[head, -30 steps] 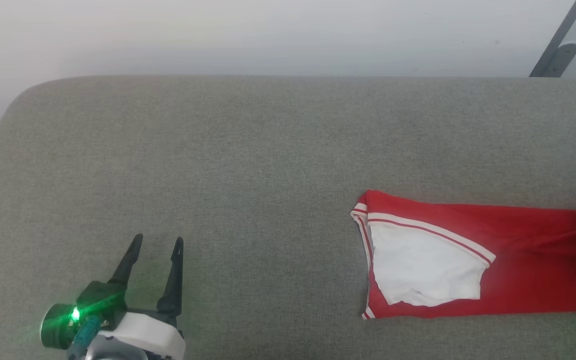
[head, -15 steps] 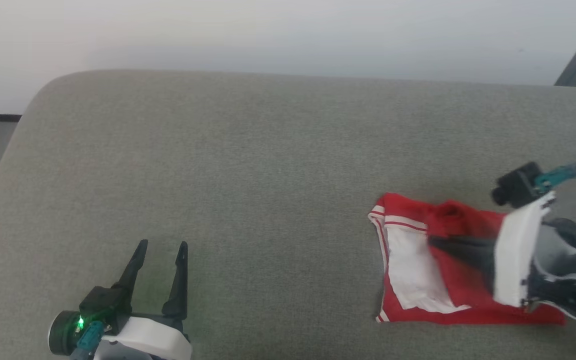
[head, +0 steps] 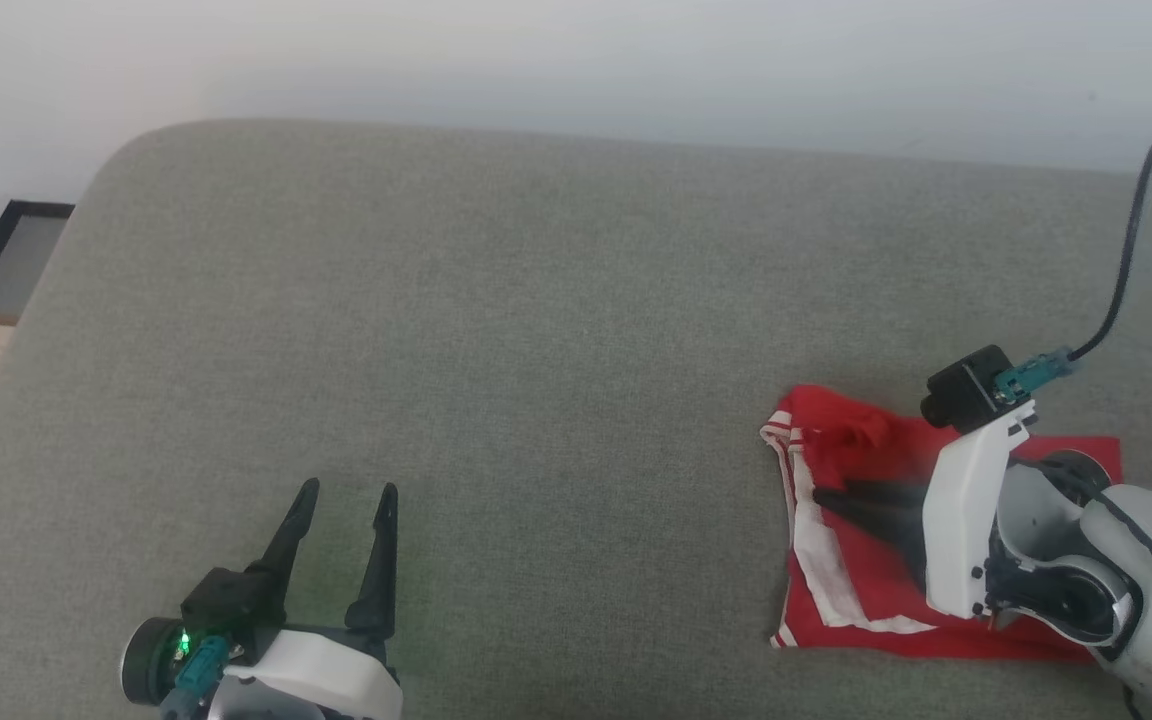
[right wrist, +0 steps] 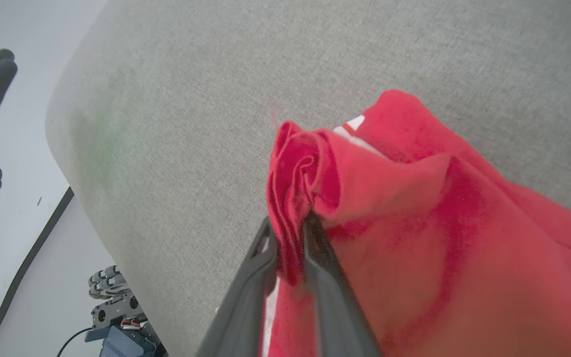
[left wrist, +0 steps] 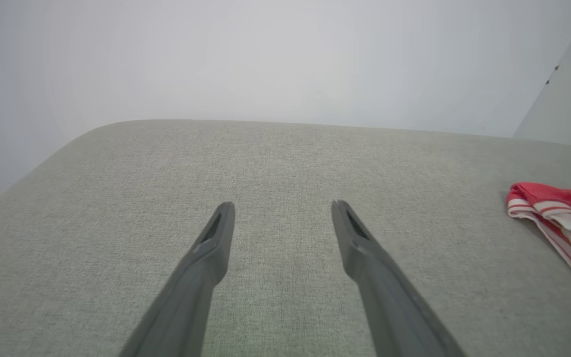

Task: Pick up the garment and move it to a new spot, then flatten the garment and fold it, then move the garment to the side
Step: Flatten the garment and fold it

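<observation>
Head view: we recorded one garment [head: 871,590], red with a white sleeve and red-and-white striped trim, lying loosely folded on the right part of a grey cushion [head: 536,350], nearer its front edge than its back, with a pale wall [head: 576,60] behind. The right gripper [head: 821,495] lay over the garment, its dark fingers [head: 871,503] close together and pointing toward the robot's left, a crumpled red lump of cloth just beside the tips. A dark cable [head: 1131,250] ran up from its wrist. The left gripper [head: 348,488] sat at the lower left above the cushion, well apart from the garment and spread wide, a green light [head: 183,640] glowing at its wrist. Left wrist view: we noted both fingers splayed apart, the cushion's weave showing between them. The garment's striped edge rested on the cushion at the far right. Right wrist view: we listed the two fingers pressed nearly together, pinching a bunched fold of red cloth that rose in a crumpled roll above the tips. The rest of the garment spread to the right across the cushion, a sliver of white trim showing. Past the cushion's rounded edge lay a pale floor [right wrist: 18,223] bearing a small device [right wrist: 112,307] with a wire.
</observation>
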